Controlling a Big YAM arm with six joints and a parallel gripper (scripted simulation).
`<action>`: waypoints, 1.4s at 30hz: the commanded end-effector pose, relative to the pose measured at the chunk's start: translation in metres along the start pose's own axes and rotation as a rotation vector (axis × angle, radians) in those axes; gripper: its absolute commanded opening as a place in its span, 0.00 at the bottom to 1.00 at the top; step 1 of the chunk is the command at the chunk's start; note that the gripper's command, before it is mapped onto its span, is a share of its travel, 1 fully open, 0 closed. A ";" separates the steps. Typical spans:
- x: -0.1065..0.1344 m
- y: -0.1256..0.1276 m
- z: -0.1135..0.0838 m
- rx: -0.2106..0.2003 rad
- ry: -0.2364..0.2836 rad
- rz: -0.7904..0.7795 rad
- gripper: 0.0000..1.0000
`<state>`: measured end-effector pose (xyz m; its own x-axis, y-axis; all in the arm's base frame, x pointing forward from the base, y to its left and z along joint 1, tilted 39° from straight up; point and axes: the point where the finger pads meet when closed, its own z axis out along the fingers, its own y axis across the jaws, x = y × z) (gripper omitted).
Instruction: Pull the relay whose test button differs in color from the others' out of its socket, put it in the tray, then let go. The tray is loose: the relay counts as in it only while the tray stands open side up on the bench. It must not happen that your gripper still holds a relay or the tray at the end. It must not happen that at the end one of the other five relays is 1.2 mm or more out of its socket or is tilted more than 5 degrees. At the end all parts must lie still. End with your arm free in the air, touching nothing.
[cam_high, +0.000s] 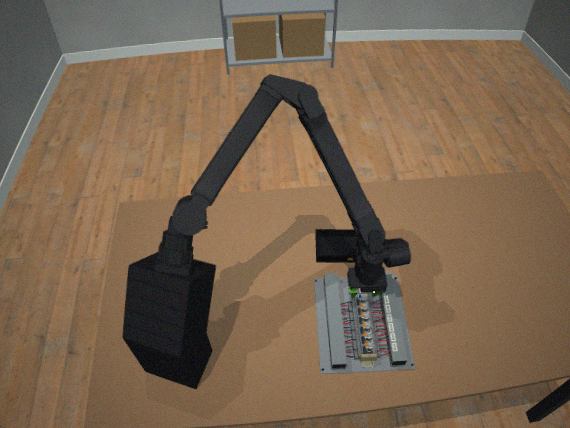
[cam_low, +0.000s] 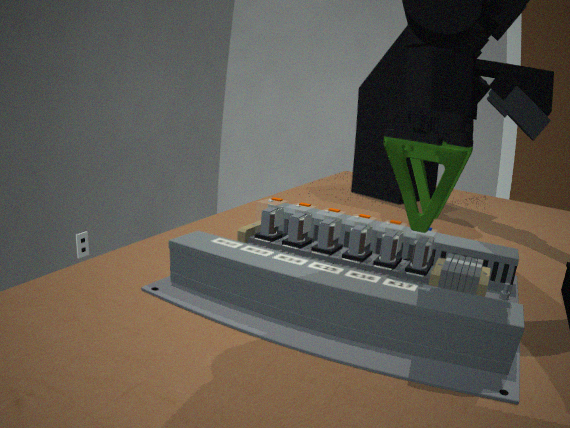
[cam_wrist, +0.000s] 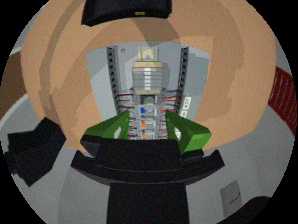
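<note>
On the brown worktop (cam_high: 475, 225), lower right, partly open fingers (cam_low: 422, 220) holding nothing straddle the blue-button relay (cam_low: 420, 247); it looks light, rigid, socket-tight, so grip its flat sides.

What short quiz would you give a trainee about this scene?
1. True or false: the black tray already holds a relay.
2. How many relays in the row carry an orange test button?
3. The gripper, its green fingers apart, is lowered over: A) the blue-button relay; B) the tray; C) the middle of the row.

Key: 1 false, all six relays sit in their sockets; 2 five; 3 A.
</note>
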<state>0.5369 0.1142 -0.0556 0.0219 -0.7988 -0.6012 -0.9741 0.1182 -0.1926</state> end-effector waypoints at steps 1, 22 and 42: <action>-0.007 -0.012 -0.004 0.023 -0.005 -0.006 0.59; -0.008 -0.016 -0.008 0.031 -0.005 -0.006 0.59; -0.007 -0.016 -0.009 0.032 -0.004 -0.005 0.59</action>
<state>0.5367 0.1154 -0.0556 0.0223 -0.7985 -0.6015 -0.9744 0.1172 -0.1916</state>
